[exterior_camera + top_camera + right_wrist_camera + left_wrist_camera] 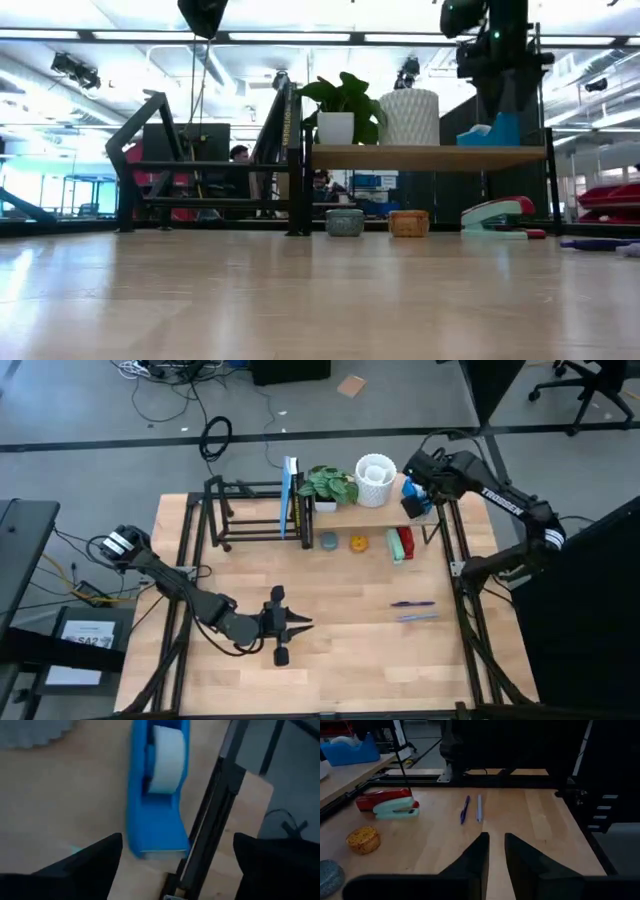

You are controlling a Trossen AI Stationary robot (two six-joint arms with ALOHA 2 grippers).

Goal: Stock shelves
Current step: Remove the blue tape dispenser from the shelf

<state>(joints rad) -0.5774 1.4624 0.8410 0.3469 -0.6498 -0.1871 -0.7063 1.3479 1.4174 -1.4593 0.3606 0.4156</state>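
While the right tool point(412, 488) hangs over the right end of the plank-top shelf point(340, 512), we find its 2 fingers spread wide and holding nothing, with the blue tape dispenser point(159, 785) resting on the plank directly beneath them. In the right wrist view the dispenser's long axis runs straight away from the tool, parallel to the black metal leg just beside it at the shelf's end edge, so the open fingers straddle its narrow width. We judge that the dispenser is already stocked and the right arm only needs to lift clear.

What the coming move turns on is where the unstocked things lie. The 2 pens point(412, 609) rest near the right edge of the worktop, side by side, well apart from the shelf. The left tool point(495, 851) sits low over the middle of the worktop near its front edge, fingers parted by a narrow gap and empty, pointing toward those pens. In its wrist view the pens' long axes lie almost in line with its reach, so we reckon no wrist turn is needed to close across them. The stapler point(401, 544) lies under the shelf's right end. The black rod rack point(245, 512) stands at the back left.
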